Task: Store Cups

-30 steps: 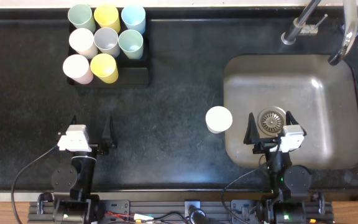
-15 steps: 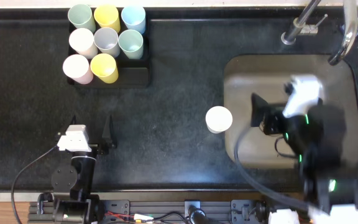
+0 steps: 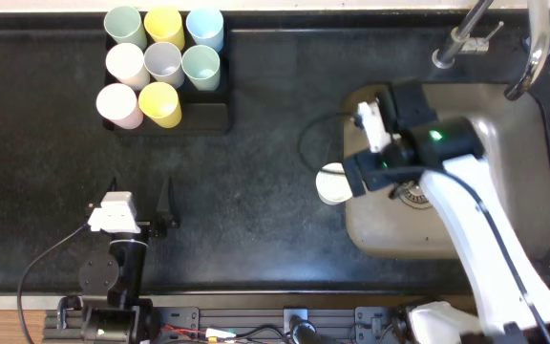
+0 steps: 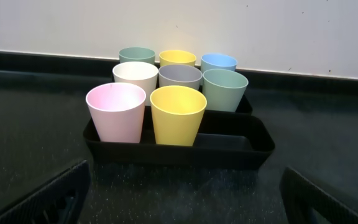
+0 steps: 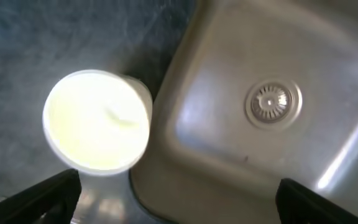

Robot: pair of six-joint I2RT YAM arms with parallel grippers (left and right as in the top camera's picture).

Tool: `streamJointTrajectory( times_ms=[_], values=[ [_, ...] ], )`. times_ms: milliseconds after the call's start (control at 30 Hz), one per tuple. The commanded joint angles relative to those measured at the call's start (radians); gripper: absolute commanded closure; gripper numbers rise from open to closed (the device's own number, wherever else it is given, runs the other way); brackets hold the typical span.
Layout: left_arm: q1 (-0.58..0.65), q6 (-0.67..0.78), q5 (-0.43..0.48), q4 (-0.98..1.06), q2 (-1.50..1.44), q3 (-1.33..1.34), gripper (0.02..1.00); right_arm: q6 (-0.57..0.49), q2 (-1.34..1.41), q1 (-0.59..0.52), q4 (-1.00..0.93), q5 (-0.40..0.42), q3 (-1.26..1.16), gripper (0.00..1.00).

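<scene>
A white cup (image 3: 330, 183) (image 5: 98, 121) stands upright on the dark counter, just left of the sink's rim. My right gripper (image 3: 366, 177) (image 5: 179, 205) hovers open above that rim, with the cup off to one side below it and nothing between its fingers. The black tray (image 3: 213, 117) (image 4: 229, 149) at the back left holds several pastel cups, among them a pink cup (image 3: 119, 105) (image 4: 115, 112) and a yellow cup (image 3: 160, 103) (image 4: 178, 114) in the front row; its front right slot is free. My left gripper (image 3: 141, 196) (image 4: 179, 208) rests open near the counter's front, facing the tray.
The steel sink (image 3: 504, 105) (image 5: 229, 162) with its drain (image 5: 273, 102) fills the right side. A faucet (image 3: 466, 33) stands behind it. Bare dark counter (image 3: 256, 201) lies between the tray and the white cup.
My right arm has swung up from its rest at the sink's front and across to the sink's left rim, next to the white cup. The left arm and all cups have stayed put.
</scene>
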Motion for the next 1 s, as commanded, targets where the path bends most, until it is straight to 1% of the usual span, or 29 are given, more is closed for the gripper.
streamJointTrajectory(
  times_ms=[33, 200, 600, 633, 667, 700, 733, 767, 933, 1000],
  values=[
    [-0.002, 0.021, -0.005, -0.004, -0.010, -0.001, 0.020, -0.100, 0.071, -0.021, 0.024, -0.020, 0.022, 0.003],
    [-0.002, 0.021, -0.005, -0.004, -0.010, -0.001, 0.020, -0.127, 0.163, -0.026, 0.018, -0.020, 0.022, 0.005],
    [-0.002, 0.021, -0.005, -0.004, -0.010, -0.001, 0.020, -0.127, 0.248, -0.026, 0.063, -0.043, 0.025, 0.003],
    [-0.002, 0.021, -0.005, -0.004, -0.010, -0.001, 0.020, -0.127, 0.251, -0.026, 0.065, -0.043, 0.025, 0.014],
    [-0.002, 0.021, -0.005, -0.004, -0.010, -0.001, 0.020, -0.127, 0.253, -0.026, 0.065, -0.043, 0.025, 0.064],
    [-0.002, 0.021, -0.005, -0.004, -0.010, -0.001, 0.020, -0.127, 0.253, -0.025, 0.065, -0.047, 0.025, 0.200],
    [-0.002, 0.021, -0.005, -0.004, -0.010, -0.001, 0.020, -0.127, 0.253, -0.025, 0.064, -0.057, 0.025, 0.774],
    [-0.002, 0.021, -0.005, -0.004, -0.010, -0.001, 0.020, -0.127, 0.253, -0.025, 0.064, -0.069, 0.025, 0.958],
    [-0.002, 0.021, -0.005, -0.004, -0.010, -0.001, 0.020, -0.126, 0.253, -0.019, 0.061, -0.141, 0.025, 0.956],
    [-0.002, 0.021, -0.005, -0.004, -0.010, -0.001, 0.020, -0.122, 0.250, -0.008, 0.061, -0.145, 0.026, 0.958]
  ],
)
